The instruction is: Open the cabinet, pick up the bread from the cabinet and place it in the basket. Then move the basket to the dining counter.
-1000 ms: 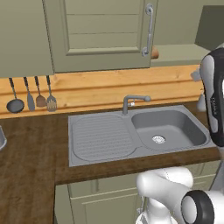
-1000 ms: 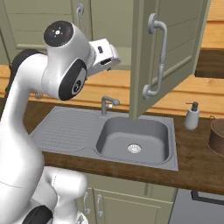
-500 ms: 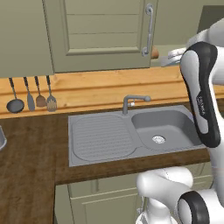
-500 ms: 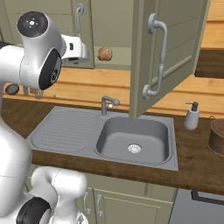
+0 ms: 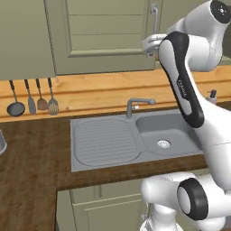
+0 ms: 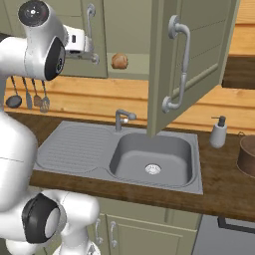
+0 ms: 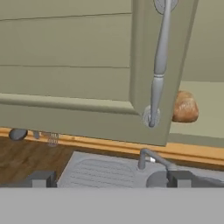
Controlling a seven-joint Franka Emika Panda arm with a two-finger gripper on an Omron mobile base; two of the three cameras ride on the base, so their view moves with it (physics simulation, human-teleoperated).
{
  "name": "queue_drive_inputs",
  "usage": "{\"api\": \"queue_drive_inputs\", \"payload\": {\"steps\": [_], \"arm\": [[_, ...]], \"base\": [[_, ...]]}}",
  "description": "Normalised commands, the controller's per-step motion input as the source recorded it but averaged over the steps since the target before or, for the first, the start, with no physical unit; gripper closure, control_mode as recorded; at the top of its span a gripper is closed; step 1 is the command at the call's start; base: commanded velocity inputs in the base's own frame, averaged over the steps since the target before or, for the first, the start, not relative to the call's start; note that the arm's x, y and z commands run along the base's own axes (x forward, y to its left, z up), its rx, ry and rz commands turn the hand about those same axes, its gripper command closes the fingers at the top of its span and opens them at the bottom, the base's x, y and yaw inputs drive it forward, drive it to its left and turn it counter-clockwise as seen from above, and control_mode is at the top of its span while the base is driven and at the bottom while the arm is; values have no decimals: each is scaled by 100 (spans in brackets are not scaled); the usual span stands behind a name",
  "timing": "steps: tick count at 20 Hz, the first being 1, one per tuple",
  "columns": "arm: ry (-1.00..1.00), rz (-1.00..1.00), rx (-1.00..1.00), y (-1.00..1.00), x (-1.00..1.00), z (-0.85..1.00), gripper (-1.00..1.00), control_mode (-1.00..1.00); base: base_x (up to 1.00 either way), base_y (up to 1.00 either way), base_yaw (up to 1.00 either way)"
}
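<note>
Sage-green panelled fronts fill the wall above a pale wood backsplash, and below it runs a dark wood-grain worktop [image 5: 31,180] with a matt grey sink [image 6: 149,159] let into it, ribbed drainer on one side and a deep bowl with a round drain on the other. Low cupboards [image 6: 149,234] of the same green sit under the worktop. Largest of the task's things is the cabinet [image 6: 191,60]: its right door stands swung out toward the room, a curved grey metal bar handle [image 6: 179,62] on its face, while the left door [image 7: 74,65] is closed flat. Inside, on the pale bottom shelf, lies the bread [image 6: 119,61], a small rounded tan-brown lump with a mottled crust, just past the closed door's handle [image 7: 159,65] in the hand view. The gripper [image 6: 90,54] is raised level with that shelf, near the closed door's edge and apart from the bread; its dark fingertips [image 7: 40,178] stand spread wide with nothing between them. A bent grey tap [image 5: 137,106] rises behind the sink, dark utensils [image 5: 34,97] hang on the backsplash, and a white soap dispenser [image 6: 218,132] stands beside a brown pot [image 6: 246,154].
</note>
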Motion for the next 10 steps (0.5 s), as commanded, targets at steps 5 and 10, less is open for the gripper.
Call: {"api": "queue_drive_inputs", "payload": {"steps": [5,10], "arm": [[-9,0,0,0,67,0,-100,-100],[-8,-1,0,-1,67,0,-100,-100]], "base": [[0,0,0],[0,0,0]]}}
